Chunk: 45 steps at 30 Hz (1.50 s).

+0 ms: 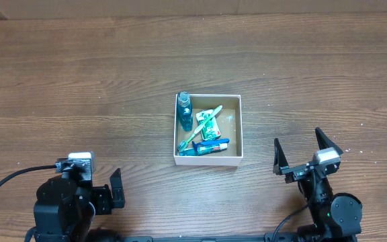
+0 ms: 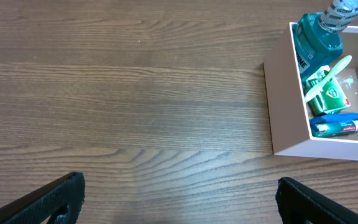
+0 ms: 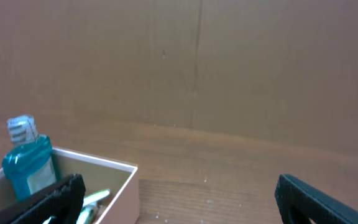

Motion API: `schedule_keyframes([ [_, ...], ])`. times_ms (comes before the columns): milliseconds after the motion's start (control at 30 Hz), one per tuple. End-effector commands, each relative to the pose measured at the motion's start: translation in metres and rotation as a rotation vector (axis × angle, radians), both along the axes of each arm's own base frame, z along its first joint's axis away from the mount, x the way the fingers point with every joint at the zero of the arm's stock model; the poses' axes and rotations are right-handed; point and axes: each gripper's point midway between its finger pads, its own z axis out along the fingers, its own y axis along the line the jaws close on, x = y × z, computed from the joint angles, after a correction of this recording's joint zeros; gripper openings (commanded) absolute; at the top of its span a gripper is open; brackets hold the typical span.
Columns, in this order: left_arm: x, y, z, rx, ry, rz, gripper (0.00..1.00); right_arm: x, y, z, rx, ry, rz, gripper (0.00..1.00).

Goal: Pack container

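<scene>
The container (image 1: 236,128), a small square white-walled box with a brown floor, sits at the table's middle. Inside it stand a blue mouthwash bottle (image 1: 184,111), a green toothbrush (image 1: 200,132), a green packet (image 1: 209,124) and a blue toothpaste tube (image 1: 210,146). The left wrist view shows the container (image 2: 288,106) with the bottle (image 2: 317,38) at the right. The right wrist view shows its corner (image 3: 123,186) and the bottle (image 3: 27,163). My left gripper (image 1: 113,191) is open and empty, front left of the container. My right gripper (image 1: 308,149) is open and empty, to its right.
The wooden table (image 1: 79,81) stretches around the container. A brown cardboard wall (image 3: 229,68) stands at the table's far edge. A black cable (image 1: 5,185) runs to the left arm.
</scene>
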Motion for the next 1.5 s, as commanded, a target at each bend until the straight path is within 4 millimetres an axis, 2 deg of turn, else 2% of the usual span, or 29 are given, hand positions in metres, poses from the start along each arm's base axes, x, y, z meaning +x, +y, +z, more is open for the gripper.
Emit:
schedule_keyframes([
  [0, 0.000, 0.000, 0.000, -0.010, -0.005, 0.008, 1.00, 0.005, -0.001, -0.013, -0.048, -0.045, -0.008, 1.00],
  [200, 0.000, 0.000, 0.000, -0.010, -0.004, 0.008, 1.00, 0.012, -0.024, -0.050, -0.044, 0.088, -0.122, 1.00],
  [367, -0.001, 0.000, -0.001, -0.010, -0.002, 0.008, 1.00, 0.013, -0.035, -0.049, 0.073, 0.100, -0.183, 1.00],
  [467, -0.001, 0.000, -0.001, -0.009, -0.001, 0.008, 1.00, 0.013, -0.035, -0.049, 0.109, 0.106, -0.182, 1.00],
  [1333, 0.001, 0.002, -0.001, -0.010, -0.035, 0.019, 1.00, 0.013, -0.034, -0.049, 0.116, 0.106, -0.177, 1.00],
  [1433, 0.016, 0.007, -0.016, 0.007, -0.126, 0.032, 1.00, 0.013, -0.034, -0.049, 0.116, 0.106, -0.177, 1.00],
  [1467, 0.023, 0.007, -0.027, 0.008, -0.163, 0.035, 1.00, 0.013, -0.034, -0.049, 0.116, 0.106, -0.177, 1.00],
])
